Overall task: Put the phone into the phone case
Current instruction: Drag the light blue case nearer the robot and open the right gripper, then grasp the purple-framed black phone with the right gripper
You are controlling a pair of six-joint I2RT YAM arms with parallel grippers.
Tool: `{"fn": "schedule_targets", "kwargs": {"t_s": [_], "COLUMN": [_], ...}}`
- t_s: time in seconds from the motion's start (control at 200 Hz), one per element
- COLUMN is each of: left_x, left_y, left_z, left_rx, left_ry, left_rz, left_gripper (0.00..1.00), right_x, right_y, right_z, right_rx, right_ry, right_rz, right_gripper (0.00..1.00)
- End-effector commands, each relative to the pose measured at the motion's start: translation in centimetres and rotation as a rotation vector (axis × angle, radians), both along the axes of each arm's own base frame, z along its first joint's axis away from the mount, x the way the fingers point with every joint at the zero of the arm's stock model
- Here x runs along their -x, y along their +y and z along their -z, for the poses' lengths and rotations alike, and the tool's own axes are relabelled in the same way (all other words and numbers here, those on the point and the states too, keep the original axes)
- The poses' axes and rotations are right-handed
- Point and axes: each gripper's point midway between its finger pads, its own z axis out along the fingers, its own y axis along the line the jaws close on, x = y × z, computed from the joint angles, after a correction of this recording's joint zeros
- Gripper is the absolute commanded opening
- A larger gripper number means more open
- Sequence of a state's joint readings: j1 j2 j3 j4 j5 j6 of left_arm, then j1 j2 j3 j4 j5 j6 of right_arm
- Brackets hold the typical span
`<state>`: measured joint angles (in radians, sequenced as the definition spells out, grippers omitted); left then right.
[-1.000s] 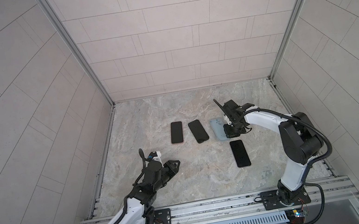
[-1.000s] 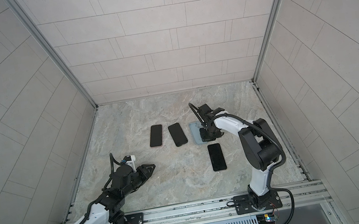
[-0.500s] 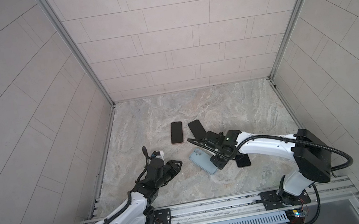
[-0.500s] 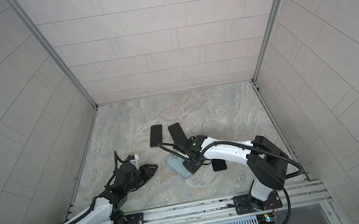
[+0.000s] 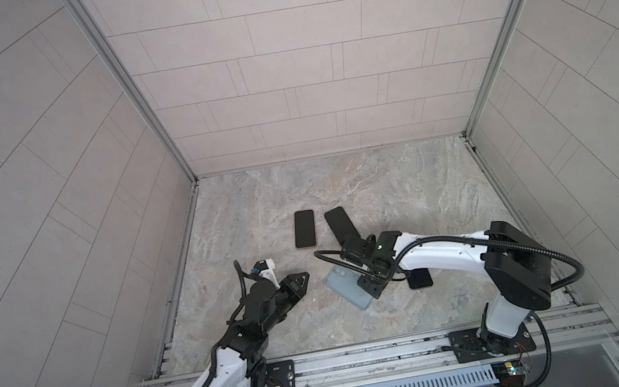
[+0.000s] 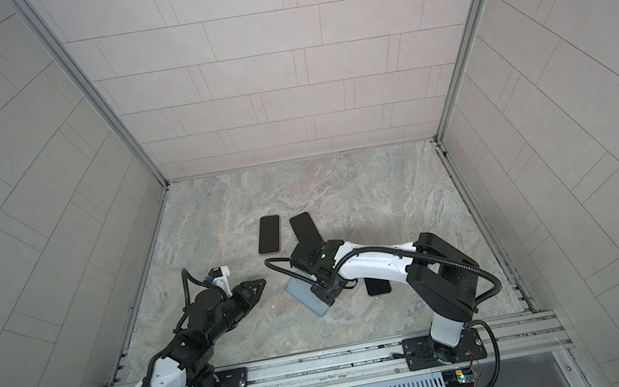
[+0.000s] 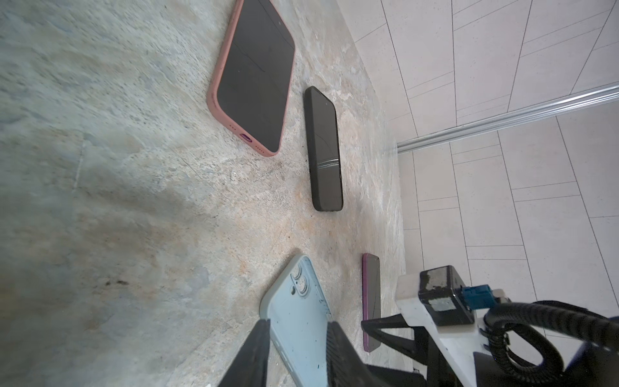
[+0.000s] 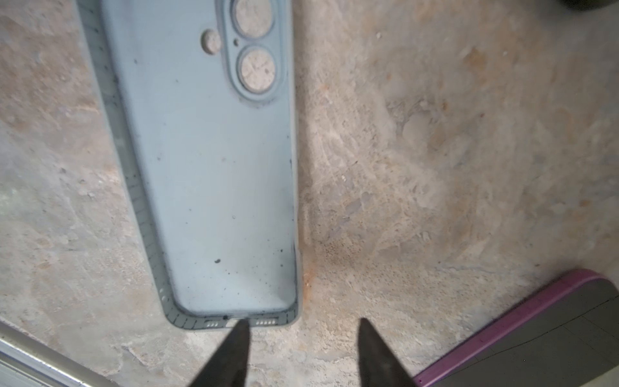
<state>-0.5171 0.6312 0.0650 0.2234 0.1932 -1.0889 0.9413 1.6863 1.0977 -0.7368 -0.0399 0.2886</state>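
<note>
A light blue phone case [image 5: 345, 286] [image 6: 306, 296] lies empty, hollow side up, on the marble table in front of the middle. My right gripper [image 5: 373, 286] [image 8: 301, 322] is open at its right-hand end, one fingertip [image 8: 242, 330] at the case's [image 8: 207, 160] port edge and nothing between the fingers. A bare black phone [image 5: 341, 225] [image 7: 324, 150] lies behind it, screen up. My left gripper [image 5: 299, 280] [image 7: 297, 323] hangs a little to the left of the case [image 7: 298, 315], open and empty, pointing at it.
A phone in a pink case [image 5: 304, 229] [image 7: 254, 77] lies left of the black phone. A phone in a purple case [image 5: 419, 279] [image 8: 522, 335] lies partly under my right arm. Tiled walls enclose three sides; a metal rail [image 5: 367, 356] runs along the front.
My right gripper carried the blue case from the back right towards the front middle, set it down and opened. The left gripper stayed almost still.
</note>
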Motion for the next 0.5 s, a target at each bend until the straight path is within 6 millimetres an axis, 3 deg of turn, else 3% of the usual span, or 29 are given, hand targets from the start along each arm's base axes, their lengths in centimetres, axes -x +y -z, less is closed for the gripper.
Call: {"fn": "schedule_targets", "kwargs": {"t_s": [0.0,0.135,0.27,0.33,0.495], "left_x": [-0.1,0.1,0.5,0.5,-0.2], "left_y": [0.7,0.8,0.9,1.1,1.3], "left_z": [0.4,0.5,0.5,0.5,0.4], "left_rx": [0.0,-0.005,-0.02,-0.016,-0.007], "left_ry": [0.009,0.017,0.022,0.016,-0.007], "left_rz": [-0.041,-0.041,-0.031,-0.037,-0.068], "left_gripper": [0.36,0.36,0.36,0.36,0.36], "right_x": [-1.2,-2.6,-4.3,-4.5,-3.5], "right_y": [-0.6,-1.9,-4.9,-6.8,-11.2], "right_z": [-2.3,-4.9,-6.3,-5.8,-3.1], "right_rx": [0.018,0.025,-0.04,-0.065,-0.082], "right_ry": [-0.091,-0.171,-0.2,-0.184,-0.071], "right_rz": [0.018,0.07,0.252,0.362,0.589], "right_gripper": [0.79,0.86,0.96,1.0,1.0]}}
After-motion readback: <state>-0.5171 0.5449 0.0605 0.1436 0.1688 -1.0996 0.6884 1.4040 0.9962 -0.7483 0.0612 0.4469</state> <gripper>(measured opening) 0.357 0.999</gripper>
